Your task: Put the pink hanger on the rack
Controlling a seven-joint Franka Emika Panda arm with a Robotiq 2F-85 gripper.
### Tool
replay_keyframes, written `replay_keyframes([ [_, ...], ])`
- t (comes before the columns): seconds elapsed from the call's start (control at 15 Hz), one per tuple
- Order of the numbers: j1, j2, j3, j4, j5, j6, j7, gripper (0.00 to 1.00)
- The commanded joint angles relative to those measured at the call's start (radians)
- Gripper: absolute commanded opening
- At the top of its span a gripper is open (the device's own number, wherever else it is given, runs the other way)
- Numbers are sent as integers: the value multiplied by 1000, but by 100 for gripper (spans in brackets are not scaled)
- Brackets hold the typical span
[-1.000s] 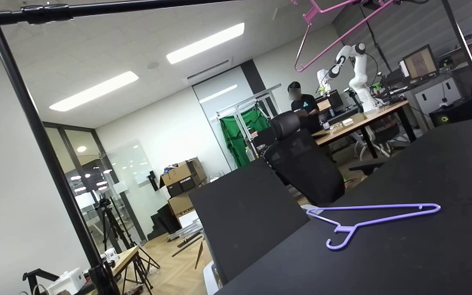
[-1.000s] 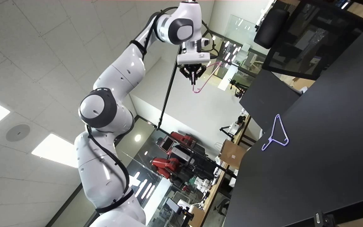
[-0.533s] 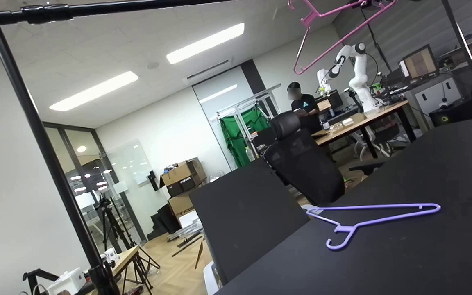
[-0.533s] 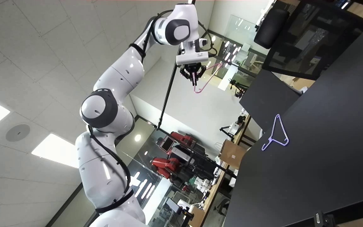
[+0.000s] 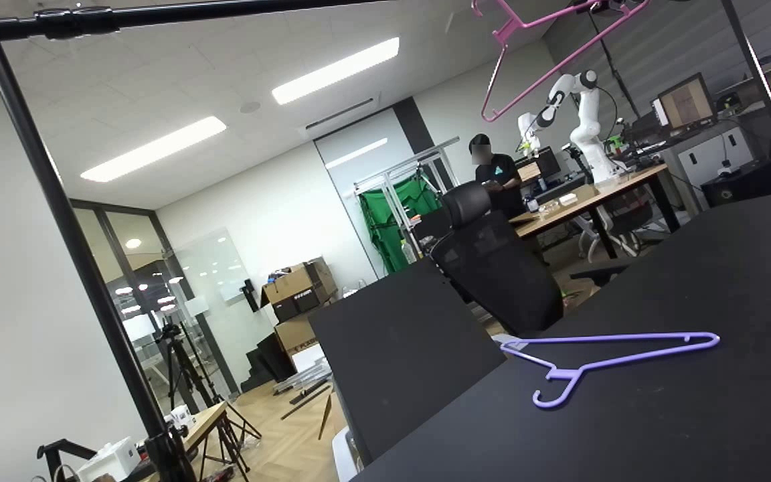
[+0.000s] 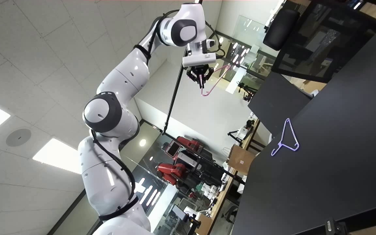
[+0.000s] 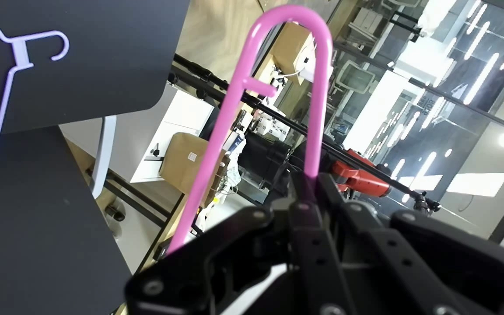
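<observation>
My gripper [image 7: 313, 180] pinches the pink hanger [image 7: 317, 109] by one sloping shoulder, up in the air, well above the table [image 6: 312, 176] and, as far as I can judge, near the edge where the dark panel [image 5: 405, 355] stands. My hold is off to one side of the hook [image 5: 476, 9], so a small turn of my wrist should swing the hook widely; I'd better move slowly and not let the thin frame pivot in my grip. Next, I think, I need to carry the hook over the top bar of the rack [image 5: 245, 9], lower until the bar takes the weight, and only then let go. The purple hanger [image 5: 564, 374] lies by that same table edge, well below me.

The hook is my worry. The wrist view doesn't show it, and in an exterior view its top is cut off by the upper border, past which the bar runs too. In an exterior view the bar [image 6: 175, 95] also goes behind my wrist, so I can't tell how near hook and bar are, or how far each sits from the table's edge.
</observation>
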Motion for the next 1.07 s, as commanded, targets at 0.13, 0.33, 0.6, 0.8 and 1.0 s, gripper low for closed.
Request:
replay_keyframes([
  [0.13,-5,-18,23,-5,43,-27,-50,2],
  [0.33,-11,-17,36,2,104,-31,-72,2],
  [0.6,-8,-5,40,14,189,-31,-79,2],
  [0.8,0,4,40,34,226,-27,-77,2],
  [1.0,7,21,41,62,258,-22,-62,2],
])
